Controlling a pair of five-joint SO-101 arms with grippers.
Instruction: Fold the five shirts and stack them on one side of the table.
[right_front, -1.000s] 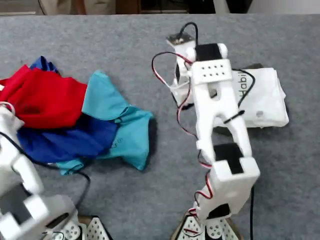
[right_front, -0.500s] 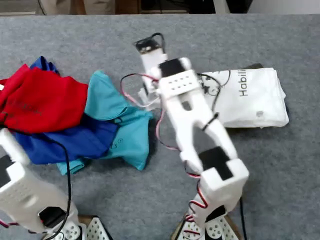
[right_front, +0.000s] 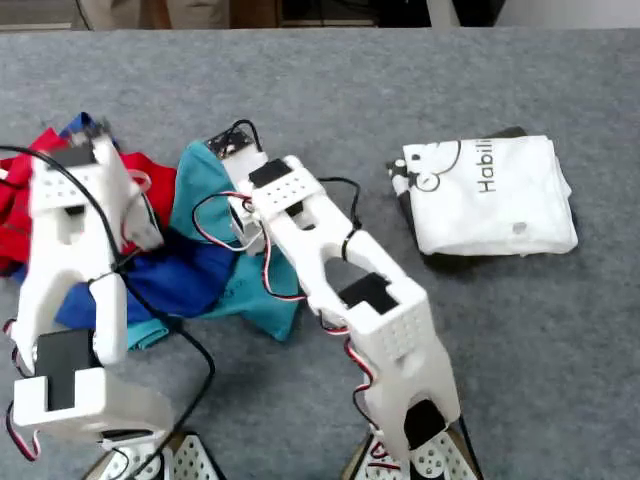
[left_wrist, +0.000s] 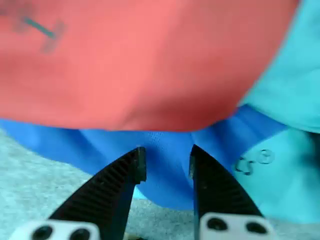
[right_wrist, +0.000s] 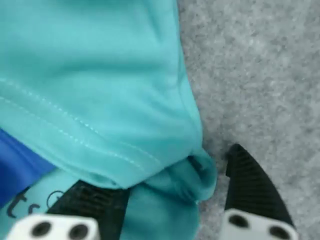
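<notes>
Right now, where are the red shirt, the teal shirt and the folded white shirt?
red shirt (left_wrist: 140, 60), left wrist view, middle of its cloth.
teal shirt (right_wrist: 100, 65), right wrist view, smooth cloth above the hem seam.
folded white shirt (right_front: 490, 205), high view, centre of its top.

Soft, even light falls from overhead on the grey bench (right_front: 500, 80). It is bright enough that the folded white shirt (right_front: 490, 200) and the right arm (right_front: 390, 330) look nearly washed out, though nothing throws a hard glare. Shadows are short and faint, with a dark rim along the lower edge of the teal shirt (right_front: 205, 190), and close up the brightly lit red shirt (left_wrist: 150, 60) shades the blue shirt (left_wrist: 165, 150) beneath its fold.
</notes>
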